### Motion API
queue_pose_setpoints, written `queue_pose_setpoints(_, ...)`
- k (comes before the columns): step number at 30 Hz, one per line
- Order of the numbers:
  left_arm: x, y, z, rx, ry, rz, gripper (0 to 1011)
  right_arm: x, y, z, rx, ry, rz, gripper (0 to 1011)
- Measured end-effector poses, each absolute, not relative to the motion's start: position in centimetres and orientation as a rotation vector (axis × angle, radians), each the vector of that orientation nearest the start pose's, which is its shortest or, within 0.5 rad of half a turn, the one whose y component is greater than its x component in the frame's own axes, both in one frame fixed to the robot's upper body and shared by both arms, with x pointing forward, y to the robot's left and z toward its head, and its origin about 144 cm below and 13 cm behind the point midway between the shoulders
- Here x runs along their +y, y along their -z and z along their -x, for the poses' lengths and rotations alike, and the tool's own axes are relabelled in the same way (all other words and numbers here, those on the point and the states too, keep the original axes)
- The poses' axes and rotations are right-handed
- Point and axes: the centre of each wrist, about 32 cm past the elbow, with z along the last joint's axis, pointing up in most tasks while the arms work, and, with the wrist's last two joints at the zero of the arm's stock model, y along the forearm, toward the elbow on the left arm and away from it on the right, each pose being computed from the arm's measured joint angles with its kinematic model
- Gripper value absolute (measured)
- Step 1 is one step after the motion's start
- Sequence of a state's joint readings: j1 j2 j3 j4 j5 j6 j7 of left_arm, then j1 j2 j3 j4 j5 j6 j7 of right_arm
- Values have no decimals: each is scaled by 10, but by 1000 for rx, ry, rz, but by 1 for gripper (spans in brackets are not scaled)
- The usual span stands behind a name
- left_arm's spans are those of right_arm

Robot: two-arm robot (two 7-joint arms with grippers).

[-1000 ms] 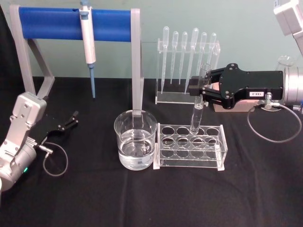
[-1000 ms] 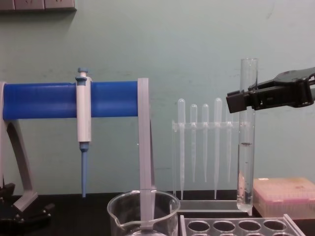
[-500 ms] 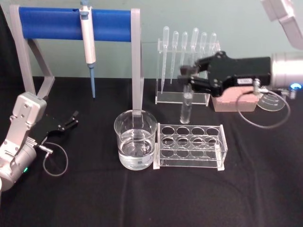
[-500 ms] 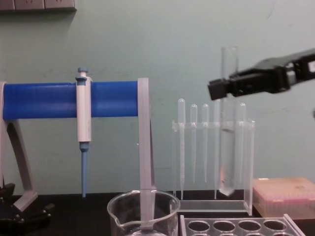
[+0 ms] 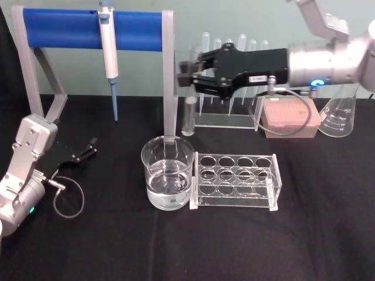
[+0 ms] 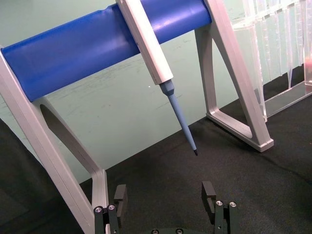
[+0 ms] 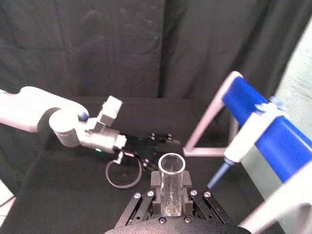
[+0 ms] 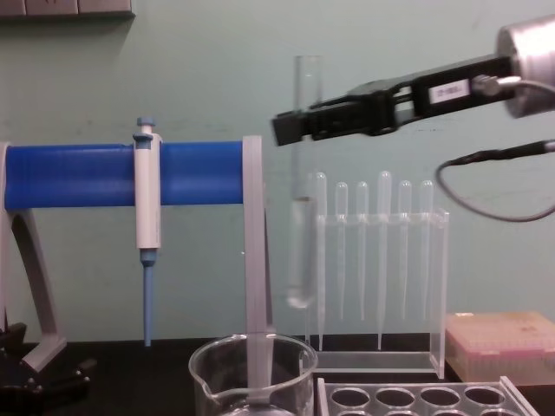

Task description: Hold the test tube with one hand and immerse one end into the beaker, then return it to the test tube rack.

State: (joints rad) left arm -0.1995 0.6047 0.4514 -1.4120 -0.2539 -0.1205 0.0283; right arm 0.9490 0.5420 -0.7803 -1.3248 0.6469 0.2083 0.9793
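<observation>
The right hand [image 5: 188,76] reaches in from the right, high over the far half of the black table [image 5: 176,246], with its two black fingers clamped on the upper part of the test tube [image 5: 188,114]. The open rim stands above the fingers in the chest view. The tube hangs upright in the air, just to the right of the grey post [image 5: 169,76] that carries the blue bar [image 5: 64,28]. From the chest its round bottom sits well above the rim of the beaker [image 5: 153,170], over the beaker's right side. From the head it lies a little beyond the beaker's far edge, and the two are not touching. The beaker stands near the middle of the table with clear liquid in its lower part, and its right wall is just beside the test tube rack [image 5: 236,181], whose round holes stand open. The left hand [image 5: 88,147] rests low at the left, near the foot of the stand, its fingers apart and holding nothing. A pipettor [image 5: 108,50] hangs from the blue bar. A row of pipettes [image 5: 234,47], a pink box [image 5: 290,117] and a flask [image 5: 343,111] stand at the far right.
</observation>
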Motion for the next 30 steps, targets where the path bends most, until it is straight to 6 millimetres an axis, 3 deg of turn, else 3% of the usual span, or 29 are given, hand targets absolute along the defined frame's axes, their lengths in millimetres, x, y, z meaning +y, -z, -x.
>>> queue_pose_setpoints(8,310,-1140,-489,-285,-1248,-304,1000,-213,-1351,-625,-138,122,215,238)
queue_pose_setpoints(20,310,-1140,-489,-285,-1248,-304,1000,-205,-1325,-627,-92,98,227,237)
queue_pose_setpoints(30,310,-1140,-489,-285,-1248,-305,1000,-200,-1289,-631,-62,97,239,238)
